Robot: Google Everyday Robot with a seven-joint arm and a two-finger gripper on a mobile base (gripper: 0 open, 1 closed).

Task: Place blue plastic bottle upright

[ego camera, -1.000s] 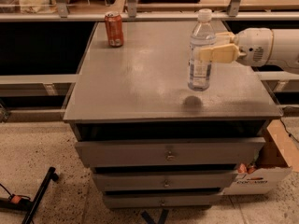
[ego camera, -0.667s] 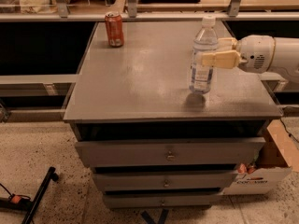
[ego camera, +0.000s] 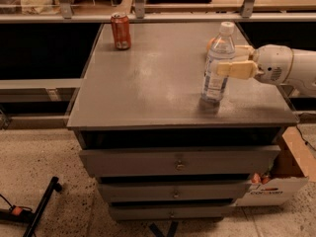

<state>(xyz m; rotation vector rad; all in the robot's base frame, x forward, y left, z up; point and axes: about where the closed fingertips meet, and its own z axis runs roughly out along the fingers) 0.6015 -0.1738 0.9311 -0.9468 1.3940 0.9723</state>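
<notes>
The blue plastic bottle [ego camera: 217, 63] is clear, with a white cap and a blue-and-white label. It is upright at the right side of the grey cabinet top [ego camera: 148, 83], its base at or just above the surface. My gripper [ego camera: 218, 57] reaches in from the right on a white arm [ego camera: 289, 70]. Its cream fingers [ego camera: 236, 69] sit on either side of the bottle's middle and are opening. The far fingertip is partly hidden behind the bottle.
A red-orange soda can [ego camera: 121, 31] stands upright at the back left of the cabinet top. Rails and shelves run behind the cabinet. Drawers [ego camera: 177, 162] are below. A cardboard box [ego camera: 281, 181] sits on the floor at the right, and a black tool [ego camera: 39, 206] at the left.
The gripper has carried the bottle slightly right and down. The gap between the bottle's base and its shadow on the top has closed.
</notes>
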